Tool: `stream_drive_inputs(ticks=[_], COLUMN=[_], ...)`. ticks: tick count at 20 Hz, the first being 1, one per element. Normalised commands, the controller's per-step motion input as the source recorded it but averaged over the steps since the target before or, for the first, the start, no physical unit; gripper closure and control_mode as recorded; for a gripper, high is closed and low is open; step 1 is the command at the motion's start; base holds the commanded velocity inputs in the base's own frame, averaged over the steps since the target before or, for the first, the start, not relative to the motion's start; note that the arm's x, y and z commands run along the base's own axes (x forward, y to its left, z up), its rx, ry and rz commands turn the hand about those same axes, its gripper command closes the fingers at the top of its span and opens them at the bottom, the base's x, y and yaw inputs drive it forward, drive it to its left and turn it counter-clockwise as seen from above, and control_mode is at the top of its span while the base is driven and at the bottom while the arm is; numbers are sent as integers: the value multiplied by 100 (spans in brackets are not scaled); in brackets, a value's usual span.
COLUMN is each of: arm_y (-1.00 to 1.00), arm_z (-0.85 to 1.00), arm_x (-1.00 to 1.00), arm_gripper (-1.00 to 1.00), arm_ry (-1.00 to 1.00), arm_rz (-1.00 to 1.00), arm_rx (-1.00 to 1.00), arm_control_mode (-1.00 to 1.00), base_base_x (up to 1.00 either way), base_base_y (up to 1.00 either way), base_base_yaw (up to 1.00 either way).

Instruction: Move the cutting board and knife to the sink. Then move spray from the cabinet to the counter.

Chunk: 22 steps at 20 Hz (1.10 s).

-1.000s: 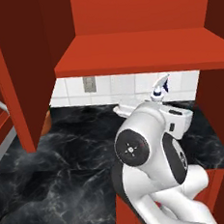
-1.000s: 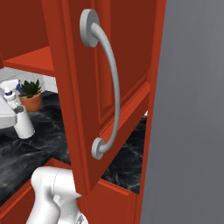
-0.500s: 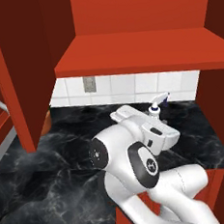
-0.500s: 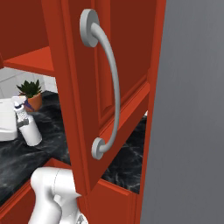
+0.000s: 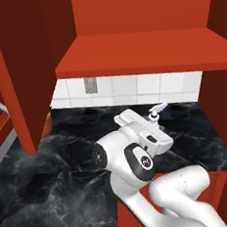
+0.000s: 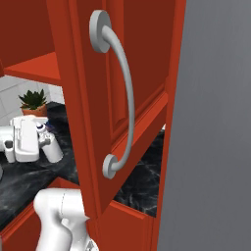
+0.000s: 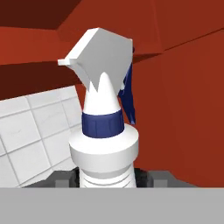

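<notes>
Second step in hand: claw (image 7: 107, 183) clamped on slim white spray bottle with blue collar (image 7: 104, 144), low over glossy black marble worktop (image 5: 52, 175). Next, probably: set down upright, then release.

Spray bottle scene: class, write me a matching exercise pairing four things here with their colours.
Things:
1. spray collar
2. counter
3. cabinet shelf
4. door handle

Colours:
A. red
B. glossy black with pale veins
C. silver-grey
D. dark blue

Pairs: 1-D, 2-B, 3-A, 4-C
</notes>
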Motion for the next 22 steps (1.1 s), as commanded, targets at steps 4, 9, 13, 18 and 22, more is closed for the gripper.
stream_drive_inputs(ticks=[4, 9, 13, 18, 22], arm_y=[-35, -34, -30, -14, -16], arm_z=[-39, -37, -37, -37, -32], arm_x=[54, 55, 54, 56, 50], arm_gripper=[100, 100, 100, 100, 100], arm_ry=[0, 0, 0, 5, 8], arm_rz=[0, 0, 0, -2, -2], arm_rx=[2, 3, 2, 2, 6], arm_control_mode=[-100, -100, -100, -100, -100], base_base_x=[0, 0, 0, 0, 0], base_base_y=[0, 0, 0, 0, 0], base_base_yaw=[0, 0, 0, 0, 0])
